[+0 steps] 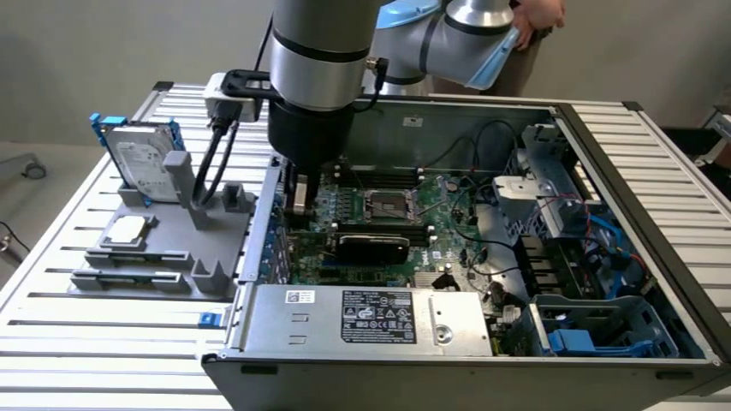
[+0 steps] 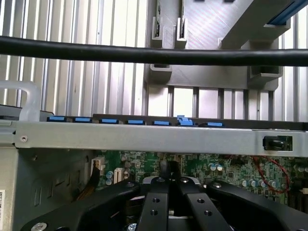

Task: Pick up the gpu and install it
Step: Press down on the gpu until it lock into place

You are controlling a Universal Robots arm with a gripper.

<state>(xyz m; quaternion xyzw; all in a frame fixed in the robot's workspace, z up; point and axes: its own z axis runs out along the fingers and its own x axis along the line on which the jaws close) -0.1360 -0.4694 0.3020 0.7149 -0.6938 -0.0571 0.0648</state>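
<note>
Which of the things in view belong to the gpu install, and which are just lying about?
Job: gpu, black card inside the open computer case; gripper, fingers shut, close by its end on the exterior view's left.
Lying about: hard drive in blue frame and processor chip, both on the grey holder outside the case.

Bright, even light; soft shadows (glare on table slats [image 2: 118,91]).

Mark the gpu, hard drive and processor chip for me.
gpu [image 1: 369,246]: exterior view, black cover face.
hard drive [image 1: 142,160]: exterior view, silver label face.
processor chip [image 1: 128,227]: exterior view, silver top.
</note>
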